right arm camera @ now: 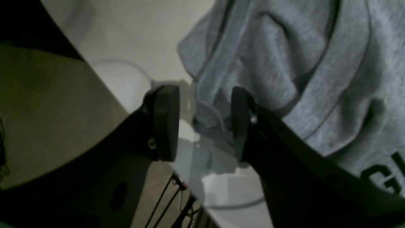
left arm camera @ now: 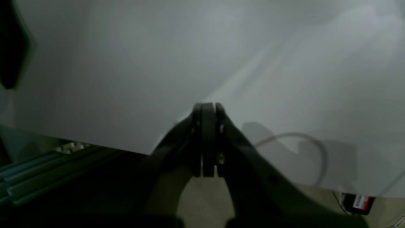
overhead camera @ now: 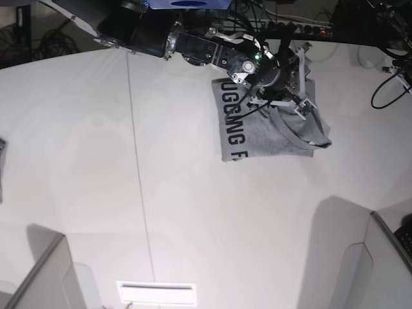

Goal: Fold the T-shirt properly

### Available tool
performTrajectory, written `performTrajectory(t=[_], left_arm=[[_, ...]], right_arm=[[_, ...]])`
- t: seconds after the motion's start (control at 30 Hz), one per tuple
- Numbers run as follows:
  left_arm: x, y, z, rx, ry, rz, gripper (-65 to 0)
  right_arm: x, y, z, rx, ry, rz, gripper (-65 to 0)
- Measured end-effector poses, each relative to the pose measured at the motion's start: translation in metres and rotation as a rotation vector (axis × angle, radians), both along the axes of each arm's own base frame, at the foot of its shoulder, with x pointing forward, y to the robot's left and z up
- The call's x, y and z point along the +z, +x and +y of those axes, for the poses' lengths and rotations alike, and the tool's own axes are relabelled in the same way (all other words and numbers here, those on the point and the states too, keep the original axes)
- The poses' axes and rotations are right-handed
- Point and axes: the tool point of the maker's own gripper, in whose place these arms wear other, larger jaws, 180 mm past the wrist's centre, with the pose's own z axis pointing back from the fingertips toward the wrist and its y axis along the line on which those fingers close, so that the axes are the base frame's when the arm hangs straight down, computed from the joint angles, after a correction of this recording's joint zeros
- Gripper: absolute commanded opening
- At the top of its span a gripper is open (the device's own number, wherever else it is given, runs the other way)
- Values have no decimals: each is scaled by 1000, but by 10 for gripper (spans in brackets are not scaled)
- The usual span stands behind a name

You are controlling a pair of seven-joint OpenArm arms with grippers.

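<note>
Here, the grey T-shirt (right arm camera: 284,63) is laid crumpled on the far white bench (overhead camera: 193,212). Its edge is straddled by the open right end effector (right arm camera: 205,122). The left end effector (left arm camera: 207,139) is shut, empty.

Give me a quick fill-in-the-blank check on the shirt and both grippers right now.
1. The T-shirt is ____ in colour.
2. The lettering on it is ____.
3. The left gripper is ____, with nothing between its jaws.
4. The right gripper is open at the shirt's ____.

Missing words: grey; black; shut; edge
</note>
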Motion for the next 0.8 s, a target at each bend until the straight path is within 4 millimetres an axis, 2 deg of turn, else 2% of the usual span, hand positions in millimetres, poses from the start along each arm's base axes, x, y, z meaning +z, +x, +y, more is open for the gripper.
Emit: performTrajectory(t=[0.1, 0.23, 0.33, 0.37, 0.43, 0.63, 0.8], left_arm=[[1, -2, 10, 6, 8, 17, -650], [-1, -5, 10, 12, 4, 25, -650], [1, -6, 12, 20, 7, 18, -650], [2, -8, 15, 33, 7, 10, -650], [7, -14, 23, 63, 19, 4, -650], [8, -17, 26, 76, 23, 2, -650], [7, -18, 25, 78, 18, 5, -650]], right_arm=[[-9, 5, 2, -7, -23, -15, -408], [-22, -2, 3, 41, -57, -40, -413], [-22, -2, 3, 41, -57, -39, -431], [-21, -1, 4, 41, -52, -44, -473], [-21, -1, 4, 42, -51, -46, -636], [1, -3, 15, 55, 17, -65, -650], [26, 2, 26, 71, 87, -125, -650]])
